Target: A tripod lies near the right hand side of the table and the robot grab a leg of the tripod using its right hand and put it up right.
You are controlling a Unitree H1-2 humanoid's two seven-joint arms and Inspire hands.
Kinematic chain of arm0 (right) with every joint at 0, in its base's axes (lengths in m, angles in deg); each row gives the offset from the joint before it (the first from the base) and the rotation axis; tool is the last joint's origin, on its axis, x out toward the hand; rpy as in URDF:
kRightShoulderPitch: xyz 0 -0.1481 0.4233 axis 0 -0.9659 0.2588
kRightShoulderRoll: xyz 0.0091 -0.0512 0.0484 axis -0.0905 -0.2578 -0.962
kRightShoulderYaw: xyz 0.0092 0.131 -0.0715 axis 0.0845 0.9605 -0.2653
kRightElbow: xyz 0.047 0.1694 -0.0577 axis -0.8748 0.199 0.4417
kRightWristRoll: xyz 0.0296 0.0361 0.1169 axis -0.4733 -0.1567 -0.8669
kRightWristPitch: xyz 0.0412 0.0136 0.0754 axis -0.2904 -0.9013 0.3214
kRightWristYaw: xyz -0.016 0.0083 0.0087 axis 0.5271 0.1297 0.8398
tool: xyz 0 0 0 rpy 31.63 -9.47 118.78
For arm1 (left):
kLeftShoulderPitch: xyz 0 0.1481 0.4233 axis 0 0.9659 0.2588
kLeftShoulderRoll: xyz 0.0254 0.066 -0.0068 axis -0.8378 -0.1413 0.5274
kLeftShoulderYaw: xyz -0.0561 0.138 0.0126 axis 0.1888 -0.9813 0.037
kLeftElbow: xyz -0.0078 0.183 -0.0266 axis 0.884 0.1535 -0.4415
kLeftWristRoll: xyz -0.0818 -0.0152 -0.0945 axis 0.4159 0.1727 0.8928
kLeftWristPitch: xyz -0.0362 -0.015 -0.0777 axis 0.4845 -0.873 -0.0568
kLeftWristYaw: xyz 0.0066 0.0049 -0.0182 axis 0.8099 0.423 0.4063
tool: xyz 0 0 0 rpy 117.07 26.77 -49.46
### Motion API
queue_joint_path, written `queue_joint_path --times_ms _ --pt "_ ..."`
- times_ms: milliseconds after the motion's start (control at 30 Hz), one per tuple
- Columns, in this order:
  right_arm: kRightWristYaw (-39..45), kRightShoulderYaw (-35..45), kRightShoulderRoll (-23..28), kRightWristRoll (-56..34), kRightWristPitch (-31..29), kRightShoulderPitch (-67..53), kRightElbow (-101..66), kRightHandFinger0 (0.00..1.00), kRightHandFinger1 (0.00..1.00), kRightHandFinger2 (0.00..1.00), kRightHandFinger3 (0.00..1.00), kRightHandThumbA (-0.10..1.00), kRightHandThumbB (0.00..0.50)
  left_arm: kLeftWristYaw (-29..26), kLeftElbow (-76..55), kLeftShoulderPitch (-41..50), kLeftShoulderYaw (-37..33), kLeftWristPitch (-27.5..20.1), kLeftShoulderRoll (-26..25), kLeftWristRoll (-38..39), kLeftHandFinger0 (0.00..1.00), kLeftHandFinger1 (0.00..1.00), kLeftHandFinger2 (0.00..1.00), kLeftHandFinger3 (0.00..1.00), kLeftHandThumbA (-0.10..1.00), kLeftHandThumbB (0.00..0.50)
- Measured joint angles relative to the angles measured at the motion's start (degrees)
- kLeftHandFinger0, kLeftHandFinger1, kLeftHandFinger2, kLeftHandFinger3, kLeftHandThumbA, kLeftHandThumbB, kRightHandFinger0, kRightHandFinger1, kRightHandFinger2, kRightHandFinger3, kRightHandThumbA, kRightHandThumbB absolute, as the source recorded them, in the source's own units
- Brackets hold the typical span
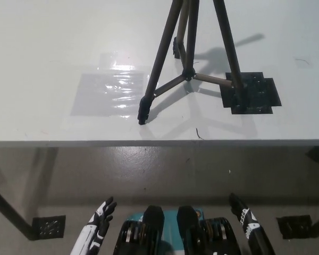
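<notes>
Tripod [189,58] is standing upright on the desk [53,48], right of centre, legs spread: near-left foot close to the front edge, right foot planted on the black tape patch [252,94], third foot at the back. Top of the tripod is out of frame. Judging by this, the upright step looks done. Right hand [247,220] is low by the body, below desk level and well apart from the tripod, holding nothing, fingers extended and slightly apart. Left hand [98,223] rests at lower left, also empty with fingers spread. Clear film patch [109,93] lies on the desk left of the tripod, untouched. Risks from here: the near-left foot sits close to the desk edge, so any bump to the desk or an arm swinging back up under the edge could shift it or tip the whole thing. Can't tell whether the legs are locked; if not, the spread could creep. The centre brace looks engaged, which should help.
</notes>
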Motion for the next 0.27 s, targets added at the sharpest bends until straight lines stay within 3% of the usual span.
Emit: queue_joint_path --times_ms 267 --pt "0.95 1.56 -0.69 -1.51 -0.36 0.22 1.62 1.00 1.00 1.00 1.00 1.00 0.500 0.01 0.00 0.05 0.14 -0.34 0.23 0.62 1.00 1.00 1.00 1.00 1.00 0.423"
